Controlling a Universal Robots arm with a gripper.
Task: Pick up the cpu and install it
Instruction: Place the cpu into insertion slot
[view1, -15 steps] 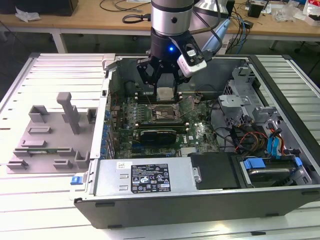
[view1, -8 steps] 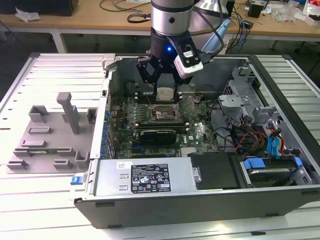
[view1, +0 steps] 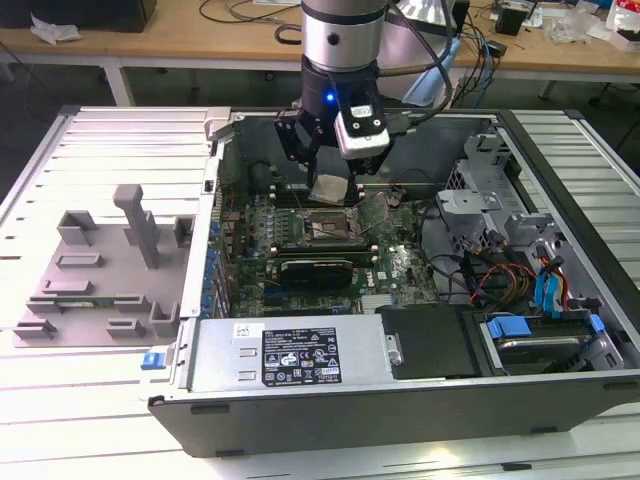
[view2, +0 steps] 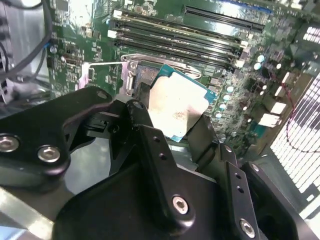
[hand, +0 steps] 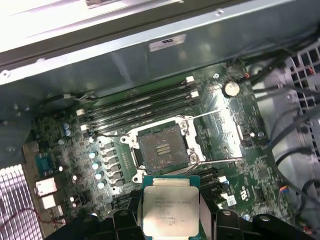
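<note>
Holding cpu (hand: 170, 210), claw (view2: 175, 120) hangs over mobo socket (hand: 161, 146).

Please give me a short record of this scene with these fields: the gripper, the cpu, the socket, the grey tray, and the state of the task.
gripper: shut on the cpu, inside the open computer case
cpu: gripped at two opposite edges, held above the motherboard
socket: empty, its contact field uncovered, close to the cpu
grey tray: outside the case, at the exterior view's left
task state: cpu picked up, not yet seated in the socket
</note>
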